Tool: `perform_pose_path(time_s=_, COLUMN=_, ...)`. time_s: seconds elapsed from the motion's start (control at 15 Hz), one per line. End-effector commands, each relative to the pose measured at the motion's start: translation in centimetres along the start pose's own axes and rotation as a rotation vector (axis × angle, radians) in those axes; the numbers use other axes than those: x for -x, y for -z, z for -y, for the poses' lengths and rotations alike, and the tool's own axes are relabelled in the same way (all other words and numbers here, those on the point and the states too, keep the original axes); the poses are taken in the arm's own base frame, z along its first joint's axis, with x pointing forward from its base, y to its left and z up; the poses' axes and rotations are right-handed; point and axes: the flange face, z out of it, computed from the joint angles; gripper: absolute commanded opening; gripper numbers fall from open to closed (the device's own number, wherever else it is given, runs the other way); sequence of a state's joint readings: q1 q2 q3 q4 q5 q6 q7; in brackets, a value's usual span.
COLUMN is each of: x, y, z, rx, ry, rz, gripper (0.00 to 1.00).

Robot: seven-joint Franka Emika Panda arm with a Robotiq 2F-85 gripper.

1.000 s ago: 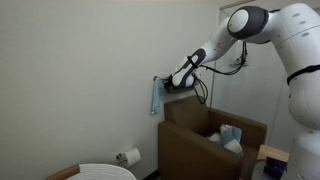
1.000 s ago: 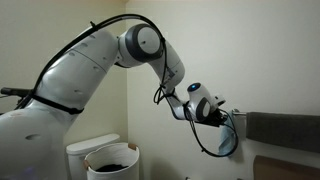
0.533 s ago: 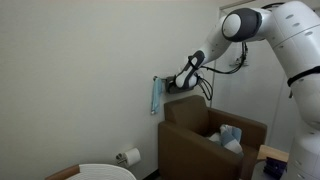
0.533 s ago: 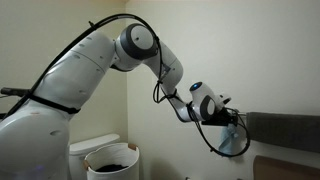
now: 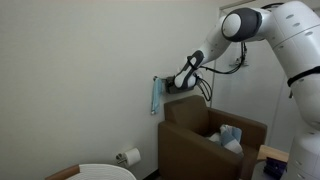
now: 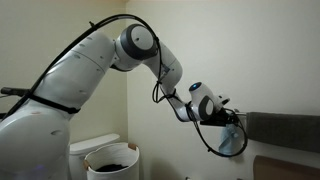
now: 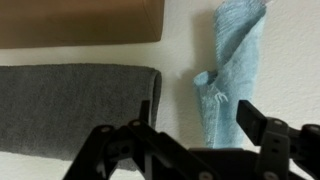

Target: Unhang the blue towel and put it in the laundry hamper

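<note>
The blue towel (image 5: pixel 156 96) hangs limp on the wall beside the top of the brown armchair (image 5: pixel 190 140). It also shows in an exterior view (image 6: pixel 233 141) and in the wrist view (image 7: pixel 236 70). My gripper (image 5: pixel 168 86) is at the towel's upper part, also seen in an exterior view (image 6: pixel 230 118). In the wrist view my gripper (image 7: pixel 180 135) is open, and the towel lies between the fingers, close to the right fingertip (image 7: pixel 252 116). I cannot tell whether a finger touches the cloth.
A grey-brown folded towel (image 7: pixel 75 105) hangs next to the blue one, also visible in an exterior view (image 6: pixel 285 127). The armchair holds pale cloth (image 5: pixel 230 136). A white round tub (image 6: pixel 110 160) and a toilet-paper roll (image 5: pixel 130 156) are low down.
Over the first half second my gripper moved toward the grey-brown towel. Now my gripper is opening.
</note>
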State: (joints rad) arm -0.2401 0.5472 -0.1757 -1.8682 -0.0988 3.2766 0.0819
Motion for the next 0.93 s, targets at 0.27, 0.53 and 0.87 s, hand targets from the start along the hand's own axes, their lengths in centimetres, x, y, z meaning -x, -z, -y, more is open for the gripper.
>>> perform_pose_path(time_s=0.27, x=6.3, y=-1.7, z=-2.2, rx=-0.061, ry=-0.057, rz=0.270, gripper=1.00)
perform_pose_path(time_s=0.53, x=7.5, y=-2.9, z=-8.4, rx=0.040, ry=-0.054, rz=0.186, gripper=1.00)
perform_pose_path(time_s=0.87, x=8.1, y=-3.5, z=-11.2, rx=0.068, ry=-0.025, rz=0.039, gripper=1.00)
